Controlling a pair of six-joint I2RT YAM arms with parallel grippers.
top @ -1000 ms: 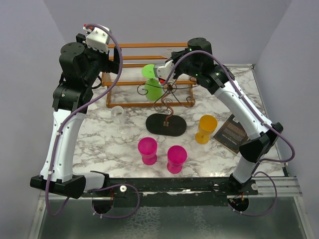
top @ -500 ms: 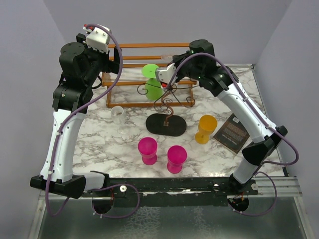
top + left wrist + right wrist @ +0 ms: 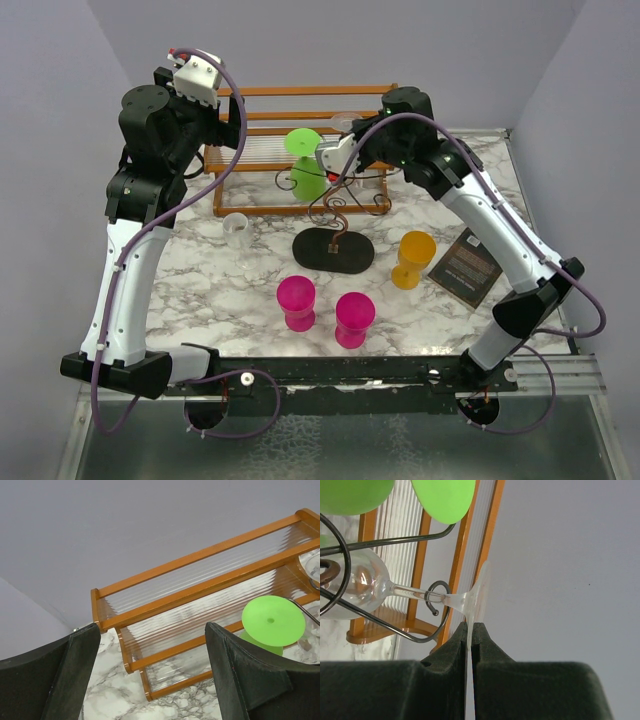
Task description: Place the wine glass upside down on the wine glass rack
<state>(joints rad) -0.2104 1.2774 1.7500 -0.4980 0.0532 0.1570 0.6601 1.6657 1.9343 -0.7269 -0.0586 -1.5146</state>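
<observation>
Clear wine glass hangs foot-up, its stem inside a curled hook of the wine glass rack; right gripper pinched tight on the edge of its foot; left gripper gapes wide, holding nothing, above the wooden shelf.

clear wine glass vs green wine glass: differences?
The clear wine glass is transparent; the green wine glass is opaque. The clear one's foot is pinched in the shut right claw; the green one hangs free of any claw. Both are at the wine glass rack.
</observation>
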